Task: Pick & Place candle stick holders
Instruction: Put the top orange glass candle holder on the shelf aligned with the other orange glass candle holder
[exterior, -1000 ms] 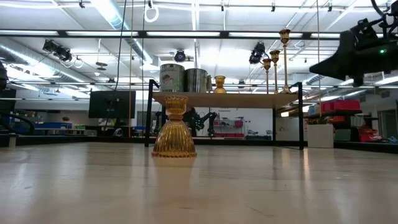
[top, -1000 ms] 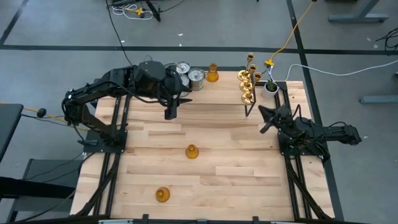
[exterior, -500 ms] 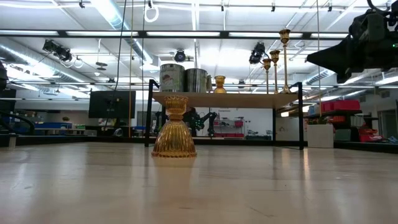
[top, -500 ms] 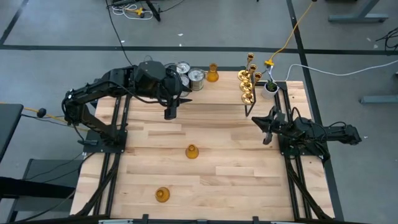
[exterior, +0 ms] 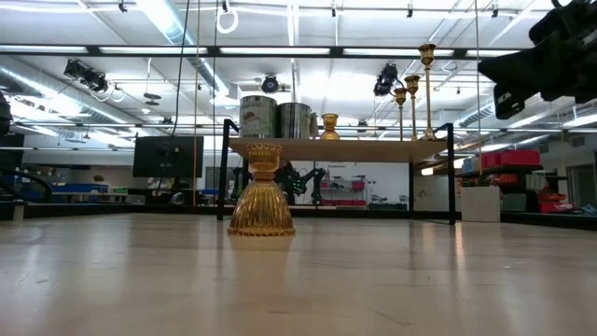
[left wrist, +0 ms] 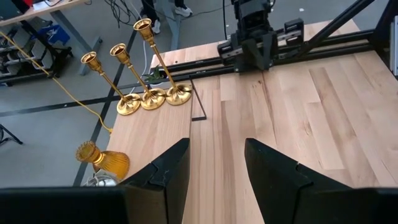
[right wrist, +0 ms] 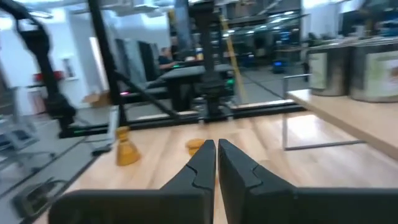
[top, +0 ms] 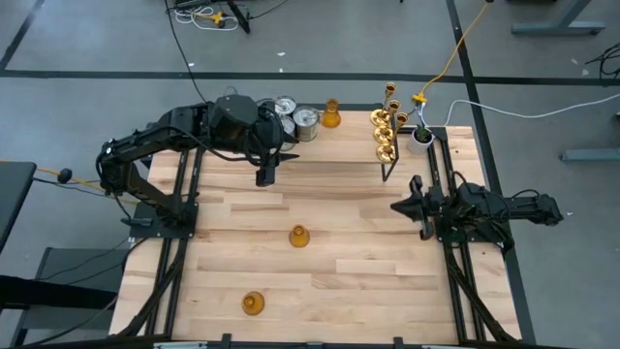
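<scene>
Two amber bell-shaped holders stand on the table, one mid-table [top: 298,236], also in the low view [exterior: 261,191], and one near the front [top: 253,303]. On the raised shelf [top: 349,124] at the far edge stand silvery metal cans [top: 298,113], a third amber holder [top: 331,114] and three brass holders [top: 387,126], which also show in the left wrist view [left wrist: 149,93]. My left gripper [top: 266,174] hangs open and empty in front of the shelf. My right gripper [top: 409,208] is shut and empty, pointing toward the table's left above its right side.
A small white pot with a green plant [top: 422,134] stands at the shelf's right end. The shelf rests on thin black legs [exterior: 451,173]. Bare wood lies between the two amber holders and both arms. The arm mounts stand on rails along the left and right edges.
My right gripper has gone toward the table's near edge and swung round from pointing at the shelf until it points toward the table's left. My left arm and all holders have kept still.
</scene>
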Robot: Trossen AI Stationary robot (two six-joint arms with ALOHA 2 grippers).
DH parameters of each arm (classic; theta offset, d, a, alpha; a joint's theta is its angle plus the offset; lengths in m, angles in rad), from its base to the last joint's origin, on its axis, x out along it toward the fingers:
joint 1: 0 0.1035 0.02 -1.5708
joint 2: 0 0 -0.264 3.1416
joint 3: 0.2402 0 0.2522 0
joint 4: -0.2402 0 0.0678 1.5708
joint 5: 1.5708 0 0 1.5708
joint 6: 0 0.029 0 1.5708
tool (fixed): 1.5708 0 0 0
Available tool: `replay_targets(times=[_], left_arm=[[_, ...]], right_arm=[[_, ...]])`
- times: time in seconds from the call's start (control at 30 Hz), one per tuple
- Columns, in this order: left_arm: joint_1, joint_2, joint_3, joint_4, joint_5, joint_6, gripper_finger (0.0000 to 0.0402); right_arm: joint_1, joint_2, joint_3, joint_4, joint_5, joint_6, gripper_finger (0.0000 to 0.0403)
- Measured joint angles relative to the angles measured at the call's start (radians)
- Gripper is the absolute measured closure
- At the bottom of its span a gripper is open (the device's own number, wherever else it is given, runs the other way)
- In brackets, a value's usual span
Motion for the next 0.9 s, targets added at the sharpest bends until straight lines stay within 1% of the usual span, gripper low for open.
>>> replay_targets(times=[0.17, 0.6, 0.9], left_arm=[[0.0, 0.0, 0.0, 0.0, 0.0, 0.0, 0.0241], [0.0, 0.0, 0.0, 0.0, 0.0, -0.013, 0.0241], [0.0, 0.0, 0.0, 0.0, 0.0, -0.026, 0.0241]], right_arm=[[0.0, 0.0, 0.0, -0.008, -0.082, -0.001, 0.0382], [0.0, 0.002, 0.0, -0.047, -0.085, -0.001, 0.0382], [0.0, 0.019, 0.0, -0.044, -0.085, -0.001, 0.0382]])
